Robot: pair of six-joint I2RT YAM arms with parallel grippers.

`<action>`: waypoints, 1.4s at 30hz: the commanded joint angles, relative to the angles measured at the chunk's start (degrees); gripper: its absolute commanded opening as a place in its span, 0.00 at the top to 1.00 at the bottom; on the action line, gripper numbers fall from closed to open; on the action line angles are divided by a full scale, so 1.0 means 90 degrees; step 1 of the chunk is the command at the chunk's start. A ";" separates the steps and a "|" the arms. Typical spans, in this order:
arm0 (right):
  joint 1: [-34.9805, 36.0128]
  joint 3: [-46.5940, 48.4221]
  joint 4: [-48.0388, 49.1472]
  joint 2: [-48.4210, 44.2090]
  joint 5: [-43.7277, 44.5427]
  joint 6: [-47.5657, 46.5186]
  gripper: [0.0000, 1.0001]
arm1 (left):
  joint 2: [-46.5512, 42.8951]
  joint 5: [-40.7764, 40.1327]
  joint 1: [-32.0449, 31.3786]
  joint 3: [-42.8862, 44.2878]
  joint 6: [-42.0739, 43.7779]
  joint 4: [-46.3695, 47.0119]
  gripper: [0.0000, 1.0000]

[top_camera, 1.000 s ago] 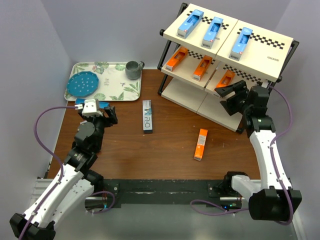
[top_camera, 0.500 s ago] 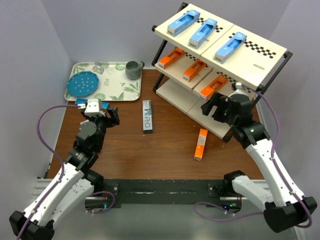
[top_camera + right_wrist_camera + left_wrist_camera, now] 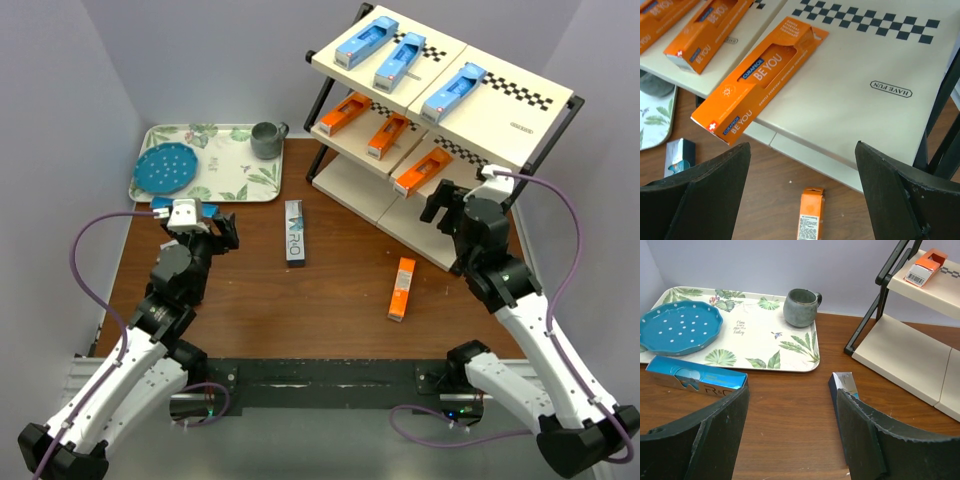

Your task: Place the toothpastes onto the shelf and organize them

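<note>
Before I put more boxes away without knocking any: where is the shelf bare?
The bottom board is bare. The top board and middle board are free at the right end, past the third box. Their left parts are crowded: three blue boxes above, three orange boxes below.

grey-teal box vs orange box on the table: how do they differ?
Look: the grey-teal box carries large lettering; the orange box looks slimmer and shows none that large. Place: the grey-teal box lies by the tray; the orange box lies nearer the shelf and the arms' bases. Both lie flat on the table, unheld.
</note>
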 commanded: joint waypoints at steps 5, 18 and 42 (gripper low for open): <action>-0.0370 -0.0387 0.0409 -0.0134 0.0351 0.0058 0.09 | -0.0062 0.0015 -0.0059 -0.0076 0.0133 0.0293 0.25; -0.1826 -0.0319 0.1053 0.0237 -0.1104 -0.1026 0.07 | -0.0140 0.0064 -0.0088 -0.0076 0.0133 0.0283 0.25; -0.2852 0.0180 0.0009 -0.0212 -0.3652 -0.1953 0.05 | -0.0082 0.0142 -0.0098 -0.0086 0.0153 0.0313 0.25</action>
